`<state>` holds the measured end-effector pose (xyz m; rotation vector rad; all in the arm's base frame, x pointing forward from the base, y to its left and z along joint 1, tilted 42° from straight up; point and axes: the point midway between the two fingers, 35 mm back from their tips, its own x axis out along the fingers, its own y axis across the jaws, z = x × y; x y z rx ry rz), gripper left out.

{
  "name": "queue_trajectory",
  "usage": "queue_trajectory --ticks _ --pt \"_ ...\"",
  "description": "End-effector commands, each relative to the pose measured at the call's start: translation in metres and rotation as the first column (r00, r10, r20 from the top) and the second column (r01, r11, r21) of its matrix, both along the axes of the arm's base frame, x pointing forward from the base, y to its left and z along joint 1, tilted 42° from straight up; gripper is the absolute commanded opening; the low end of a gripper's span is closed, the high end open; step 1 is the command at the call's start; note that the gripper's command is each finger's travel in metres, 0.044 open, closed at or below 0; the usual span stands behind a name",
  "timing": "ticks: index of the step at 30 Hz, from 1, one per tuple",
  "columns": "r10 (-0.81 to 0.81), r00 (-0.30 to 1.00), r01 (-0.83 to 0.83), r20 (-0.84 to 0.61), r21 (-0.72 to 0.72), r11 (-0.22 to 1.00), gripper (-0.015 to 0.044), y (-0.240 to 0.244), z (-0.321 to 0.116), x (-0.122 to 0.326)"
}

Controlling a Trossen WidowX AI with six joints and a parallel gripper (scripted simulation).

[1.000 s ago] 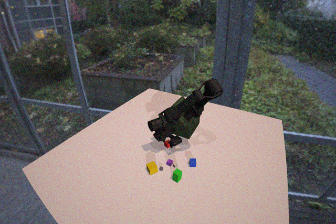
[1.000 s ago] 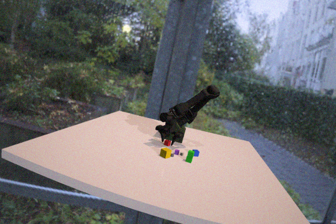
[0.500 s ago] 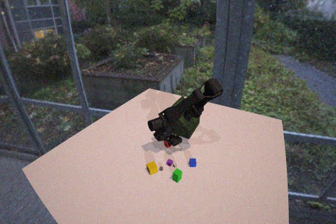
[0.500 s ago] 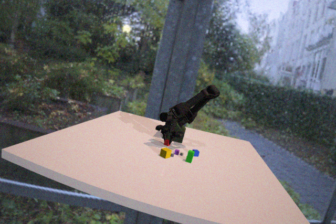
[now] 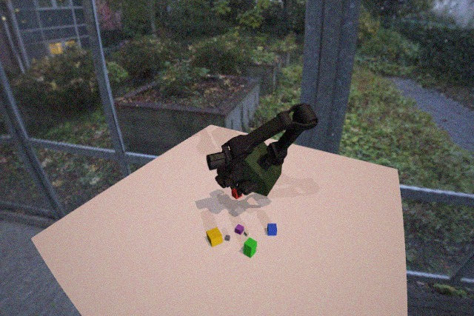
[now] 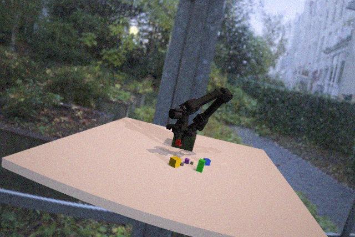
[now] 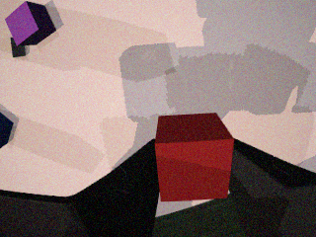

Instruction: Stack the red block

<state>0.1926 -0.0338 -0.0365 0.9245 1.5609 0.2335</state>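
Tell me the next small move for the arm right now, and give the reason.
Probably carry the red block forward toward the green tower, keeping it higher than the tower's top. The pincer is shut on the block, which hangs above the table near the arm's base, and the tower stands apart, past the purple block, with yellow and blue blocks on either side.

Fingers clamp red block [image 7: 194, 156]; purple cube [image 7: 27, 22] far; apparently lifted.
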Motion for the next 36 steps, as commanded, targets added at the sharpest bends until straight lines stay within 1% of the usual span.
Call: queue_trajectory --ticks 1,11,19,28,36 --pt "0.007 1.0 -0.006 0.009 -0.009 1.0 0.0 -0.013 0.013 0.001" --pt "0.007 1.0 -0.007 0.008 -0.01 1.0 0.0 -0.041 0.044 -0.002" --pt "0.007 1.0 -0.007 0.008 -0.01 1.0 0.0 -0.041 0.045 -0.002" --pt "0.035 0.999 -0.035 0.021 -0.031 0.999 0.0 -0.033 0.062 0.04" --pt "0.025 1.0 -0.024 0.019 -0.041 0.999 0.0 -0.026 0.079 0.079"
